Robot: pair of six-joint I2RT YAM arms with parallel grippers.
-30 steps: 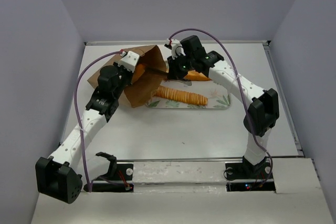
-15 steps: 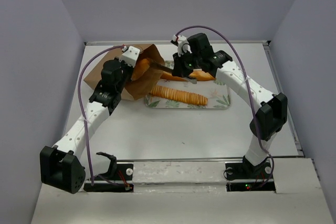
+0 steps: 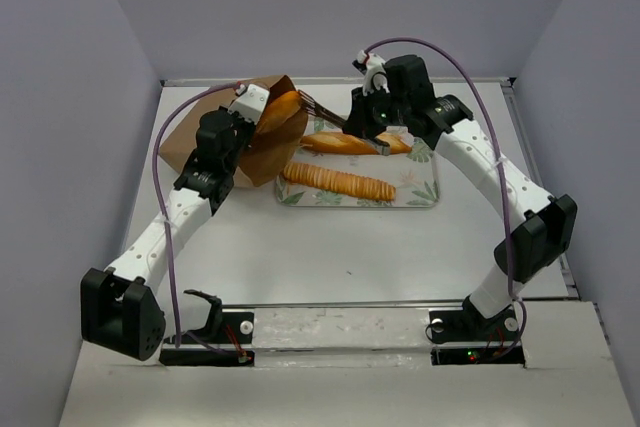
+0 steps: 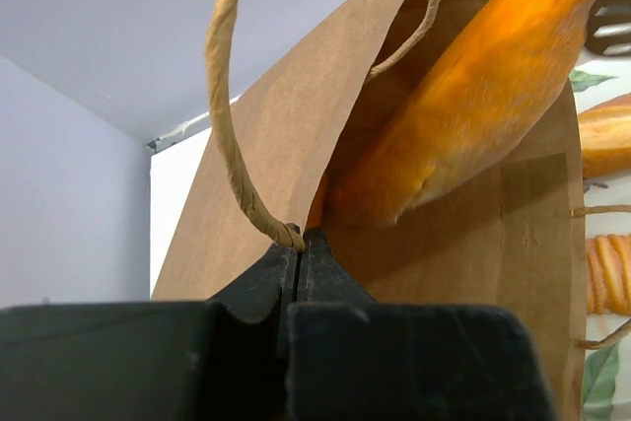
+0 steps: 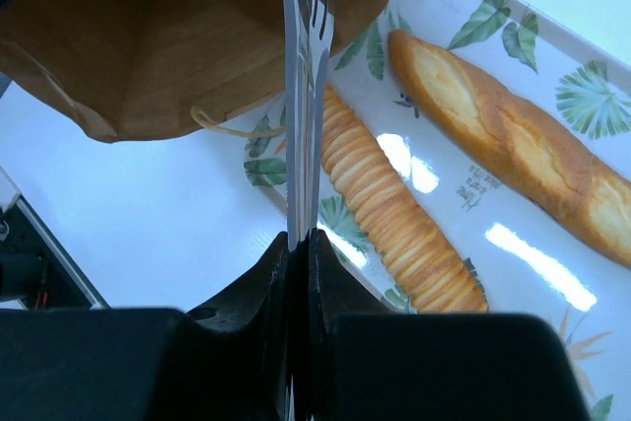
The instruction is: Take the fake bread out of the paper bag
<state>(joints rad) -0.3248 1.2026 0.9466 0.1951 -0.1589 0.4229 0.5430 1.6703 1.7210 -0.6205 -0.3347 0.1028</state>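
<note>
Since the jaws of the left gripper (image 4: 299,244) are pinched shut on the rim of the paper bag (image 4: 266,175), the right gripper (image 5: 300,240), jaws clamped on a thin metal utensil (image 5: 299,96), should coax the oval loaf (image 4: 473,96), in the bag's mouth at upper right of the left wrist view, slowly toward the tray (image 5: 592,96).

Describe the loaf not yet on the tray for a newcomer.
Start at the brown paper bag, left of the leaf-print tray. In its open mouth sits the oval loaf: short, smooth, unlike the long baguette and ribbed stick on the tray.
</note>
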